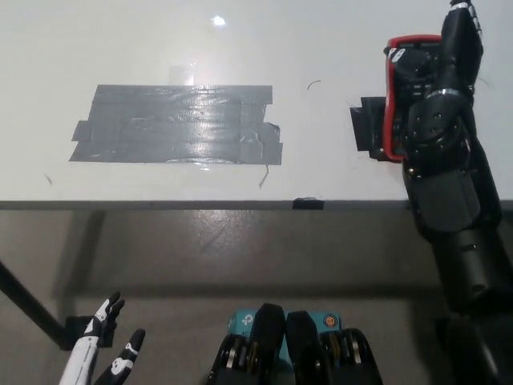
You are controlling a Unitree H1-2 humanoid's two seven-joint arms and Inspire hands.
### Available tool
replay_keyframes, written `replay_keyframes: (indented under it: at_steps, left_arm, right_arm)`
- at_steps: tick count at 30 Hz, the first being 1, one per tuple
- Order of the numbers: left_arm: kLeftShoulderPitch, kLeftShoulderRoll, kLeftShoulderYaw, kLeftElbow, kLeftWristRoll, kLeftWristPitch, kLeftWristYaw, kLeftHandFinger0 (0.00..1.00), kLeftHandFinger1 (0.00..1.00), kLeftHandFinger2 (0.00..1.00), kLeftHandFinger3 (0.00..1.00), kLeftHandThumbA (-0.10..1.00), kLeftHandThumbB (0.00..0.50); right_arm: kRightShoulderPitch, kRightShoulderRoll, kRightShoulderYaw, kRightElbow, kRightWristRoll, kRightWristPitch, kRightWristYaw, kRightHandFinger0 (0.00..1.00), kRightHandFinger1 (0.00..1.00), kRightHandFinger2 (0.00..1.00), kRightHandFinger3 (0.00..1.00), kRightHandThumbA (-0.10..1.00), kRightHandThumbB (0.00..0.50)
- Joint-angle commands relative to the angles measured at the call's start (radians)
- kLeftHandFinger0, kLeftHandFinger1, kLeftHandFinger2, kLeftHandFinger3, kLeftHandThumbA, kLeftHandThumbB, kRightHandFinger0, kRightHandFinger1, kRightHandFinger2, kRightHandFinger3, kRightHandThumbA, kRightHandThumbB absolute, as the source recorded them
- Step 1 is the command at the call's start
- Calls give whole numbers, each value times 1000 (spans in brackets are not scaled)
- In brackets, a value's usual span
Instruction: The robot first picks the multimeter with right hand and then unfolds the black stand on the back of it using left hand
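Multimeter [398, 88] mostly under right robot hand [449, 64] (grip unclear); left robot hand [104, 353] open.

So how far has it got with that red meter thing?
Early days. The multimeter lies on the table, not yet lifted. The black right hand is over it, covering most of it; whether it grips is unclear. The white left hand waits low, open. Lifting and unfolding the stand remain.
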Motion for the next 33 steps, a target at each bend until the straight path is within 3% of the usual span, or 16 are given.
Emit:
replay_keyframes:
  at_steps: [1,11,21,27,33]
  left_arm:
    - [-11,19,-4,-11,10,-32,-5,1000,1000,1000,1000,768,0]
    - [-22,19,-8,-9,14,-40,-4,1000,1000,1000,1000,765,0]
    - [-33,19,-6,-9,19,-54,2,1000,1000,1000,1000,794,0]
    - [-42,21,-9,-5,26,-49,-3,1000,1000,1000,1000,826,0]
    - [-43,22,-10,-3,28,-52,-3,1000,1000,1000,1000,859,0]
  right_arm:
    - [-99,-15,14,45,30,-22,-39,1000,1000,1000,1000,915,497]
    - [-134,-40,58,125,33,-8,-29,1000,1000,1000,1000,980,500]
    - [-180,-72,86,204,51,-3,-39,1000,1000,1000,1000,867,496]
    - [-203,-91,113,269,48,4,-32,1000,1000,1000,1000,914,500]
    - [-199,-91,130,303,53,-10,-43,1000,1000,1000,1000,866,485]
